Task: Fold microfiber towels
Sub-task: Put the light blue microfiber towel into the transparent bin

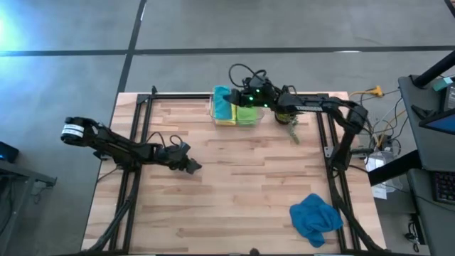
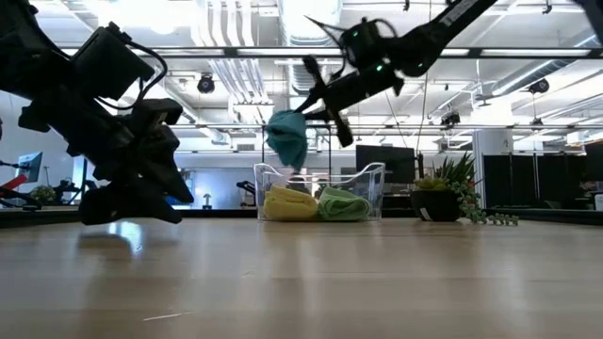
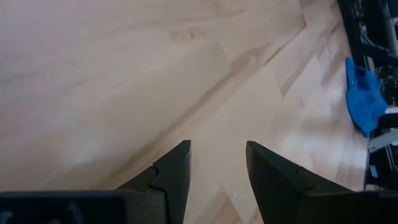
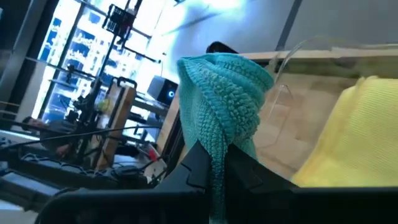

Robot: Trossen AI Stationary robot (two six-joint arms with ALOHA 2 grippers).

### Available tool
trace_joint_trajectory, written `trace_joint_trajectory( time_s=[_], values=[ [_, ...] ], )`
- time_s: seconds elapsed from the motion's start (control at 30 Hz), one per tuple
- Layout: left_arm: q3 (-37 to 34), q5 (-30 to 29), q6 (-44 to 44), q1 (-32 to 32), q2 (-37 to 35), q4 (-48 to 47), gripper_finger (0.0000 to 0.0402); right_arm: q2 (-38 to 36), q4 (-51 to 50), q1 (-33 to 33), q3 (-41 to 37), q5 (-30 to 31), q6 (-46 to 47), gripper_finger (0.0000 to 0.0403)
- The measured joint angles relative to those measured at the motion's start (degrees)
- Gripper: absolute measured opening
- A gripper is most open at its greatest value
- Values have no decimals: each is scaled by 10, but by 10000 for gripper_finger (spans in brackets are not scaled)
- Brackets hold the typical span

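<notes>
Right gripper (image 4: 214,165): fingers pinched shut on the teal towel (image 4: 227,106), held in the air above the clear bin (image 2: 375,179) at the table's far edge.
Teal towel: looped, nubby microfiber, bunched into a drooping fold; hangs over the bin's left end in the low view.
Clear bin: transparent, thin-walled, open-topped; holds the yellow towel (image 2: 288,202) and lime green towel (image 2: 344,203) side by side, both folded into soft rounded bundles.
Left gripper (image 3: 217,165): dark wedge-shaped fingers spread apart, nothing between them, hovering low over bare wood at the table's left.
Blue towel (image 1: 315,217): crumpled heap near the table's front right corner, well apart from the bin.
Potted plant (image 2: 450,193): dark pot, trailing leaves, just right of the bin.
Table (image 1: 234,185): pale butcher-block planks, smooth, slightly glossy.
Room: grey floor, ceiling lights, monitors and glass partitions behind.
</notes>
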Motion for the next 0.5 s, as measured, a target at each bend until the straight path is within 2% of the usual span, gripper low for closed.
trace_joint_trajectory(
  time_s=[0.23,0.37,0.5],
  values=[
    [2,-28,-18,0,2,1,138,88,-4,-8,78,-19,23,12],
    [2,-29,-30,0,2,-1,138,116,-22,-11,83,-14,36,12],
    [2,-30,-31,0,1,-1,138,117,-56,-14,69,24,20,12]
  ],
)
